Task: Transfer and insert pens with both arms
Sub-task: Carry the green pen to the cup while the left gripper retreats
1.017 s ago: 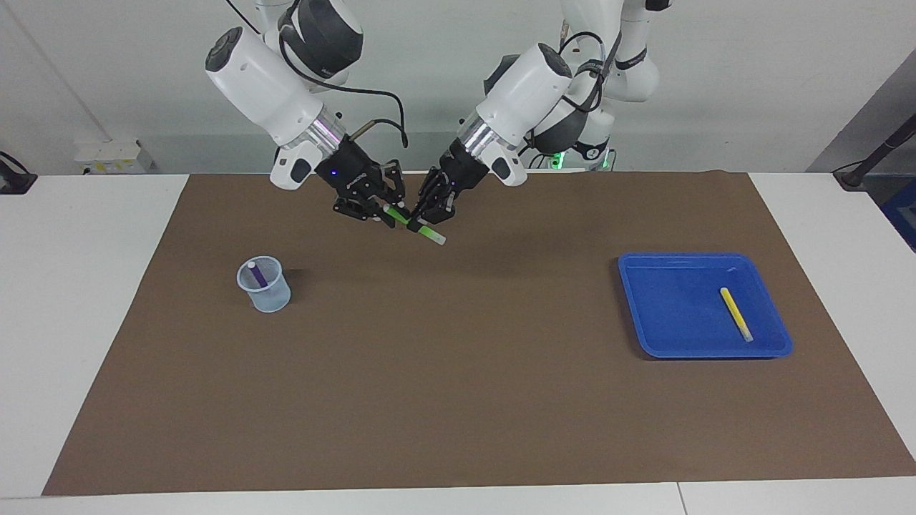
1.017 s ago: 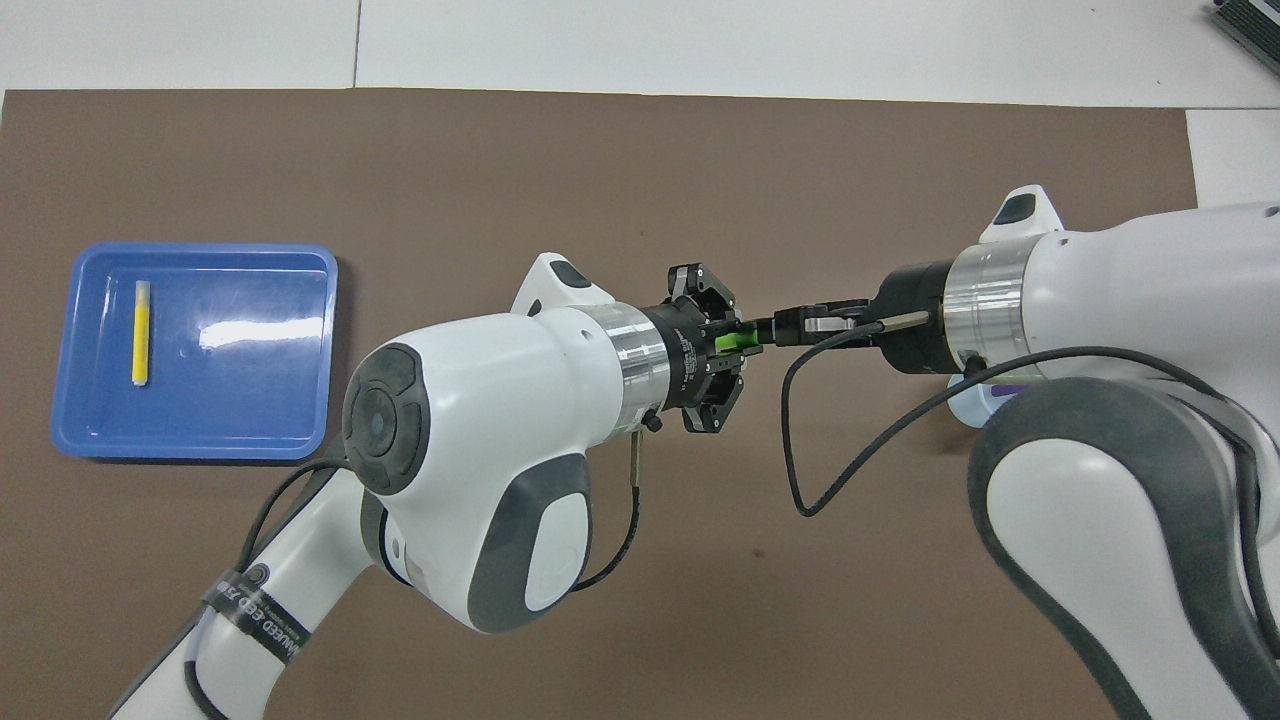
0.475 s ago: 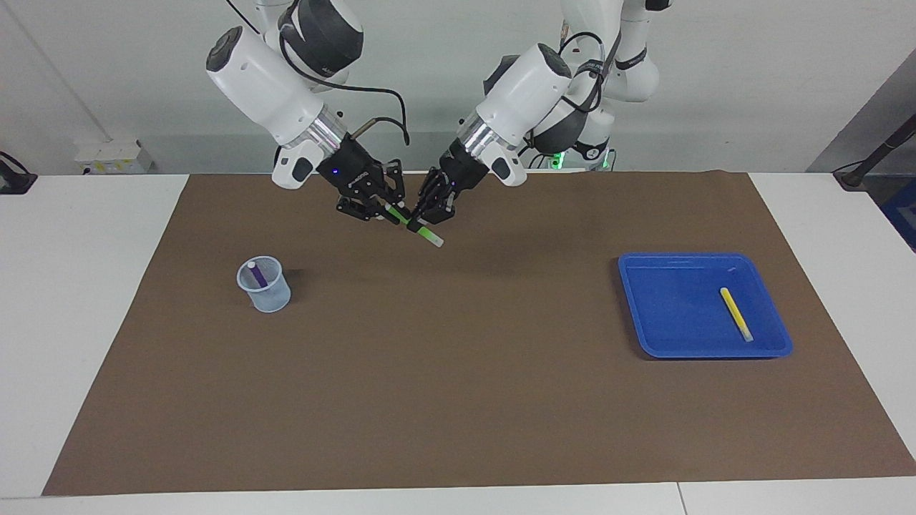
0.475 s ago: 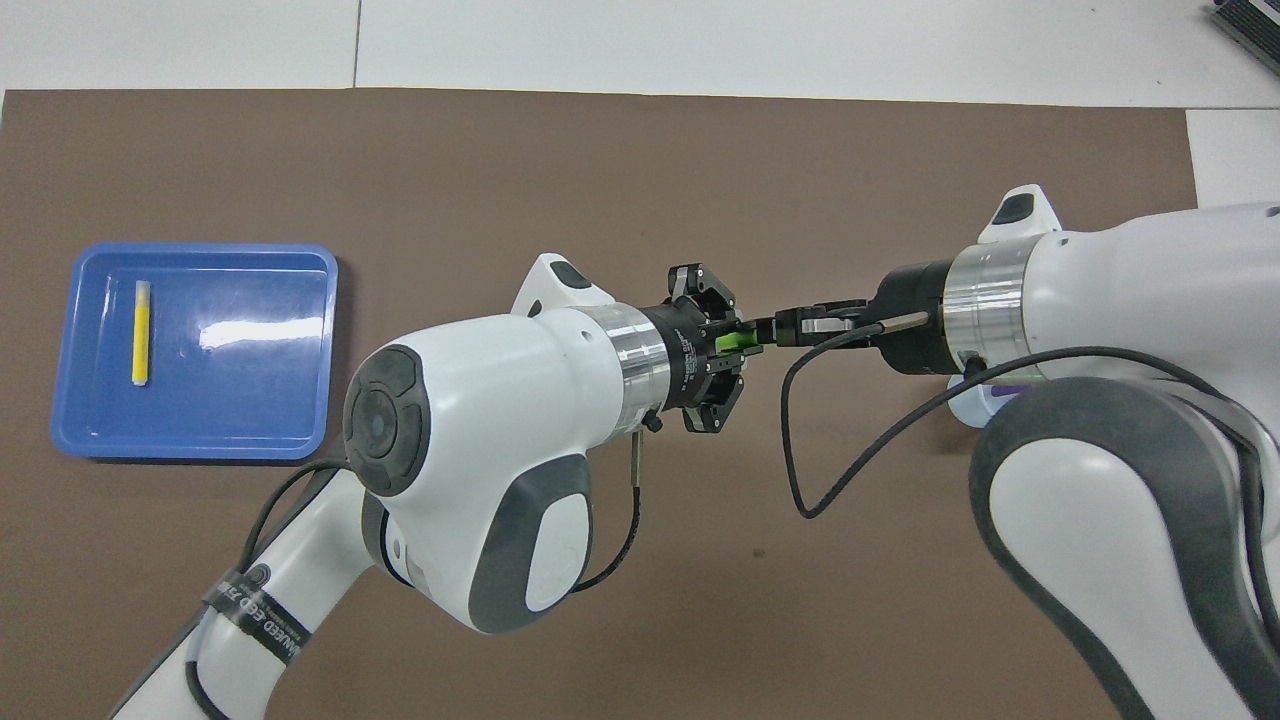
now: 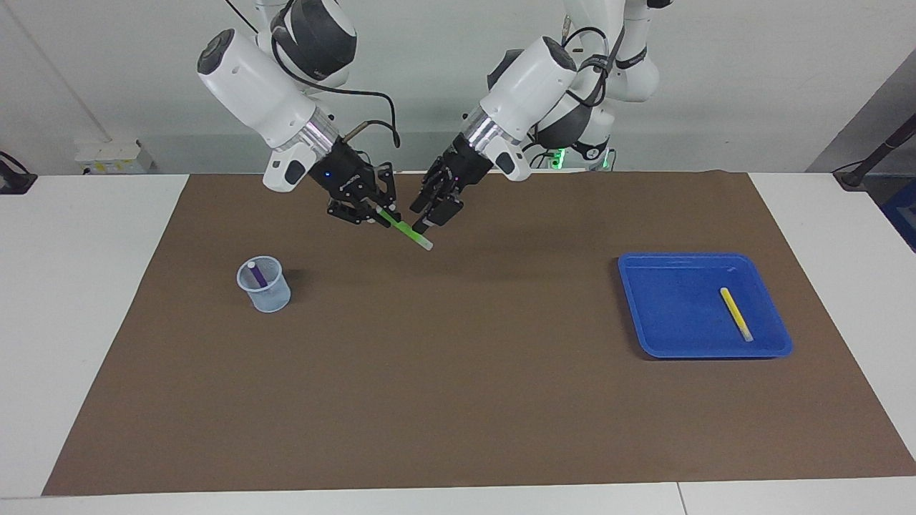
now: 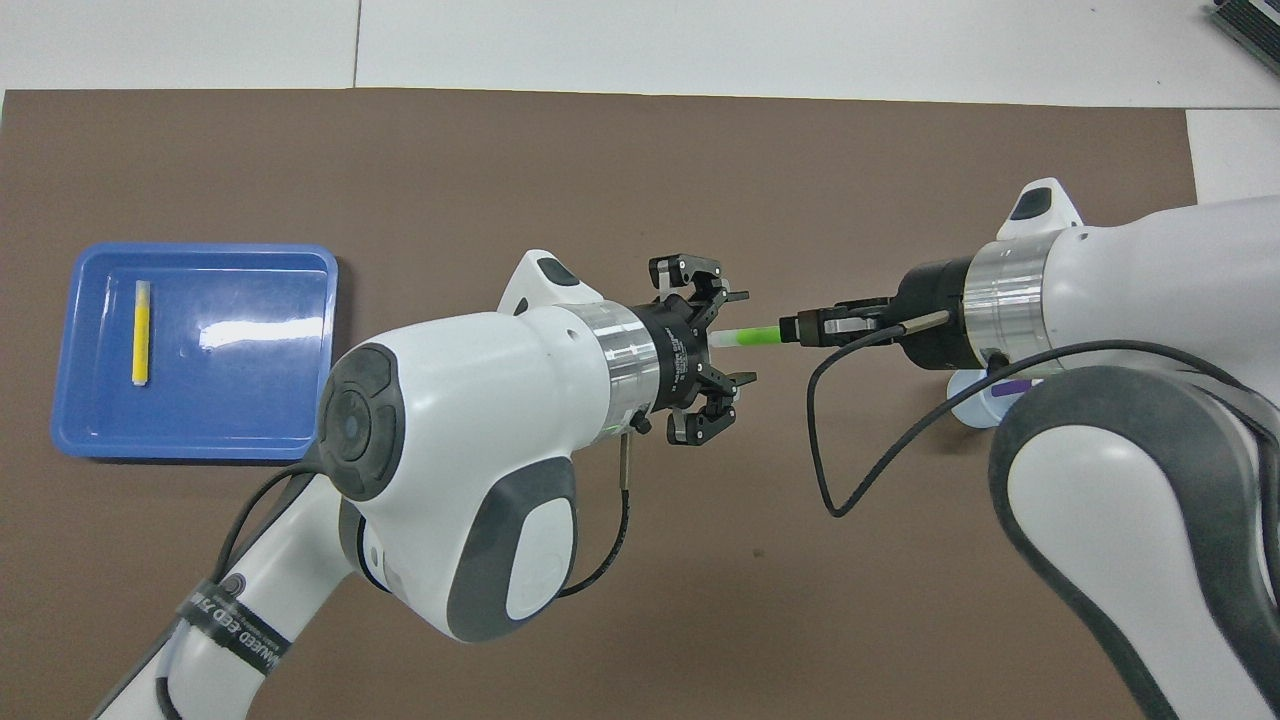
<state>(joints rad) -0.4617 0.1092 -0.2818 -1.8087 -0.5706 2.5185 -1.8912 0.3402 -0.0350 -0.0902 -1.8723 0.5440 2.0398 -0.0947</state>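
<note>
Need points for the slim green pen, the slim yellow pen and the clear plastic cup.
Slim green pen (image 5: 405, 229), facing view, middle of its green barrel.
Slim yellow pen (image 5: 734, 310), facing view, mid-barrel, lying in the tray.
Clear plastic cup (image 5: 272, 297), facing view, its front wall below the rim.

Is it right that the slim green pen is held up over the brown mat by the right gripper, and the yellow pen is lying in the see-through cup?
Not quite. The slim yellow pen lies in the blue plastic tray, as the facing view shows; the see-through cup holds the purple pen. The right gripper does hold the slim green pen over the brown mat.
</note>
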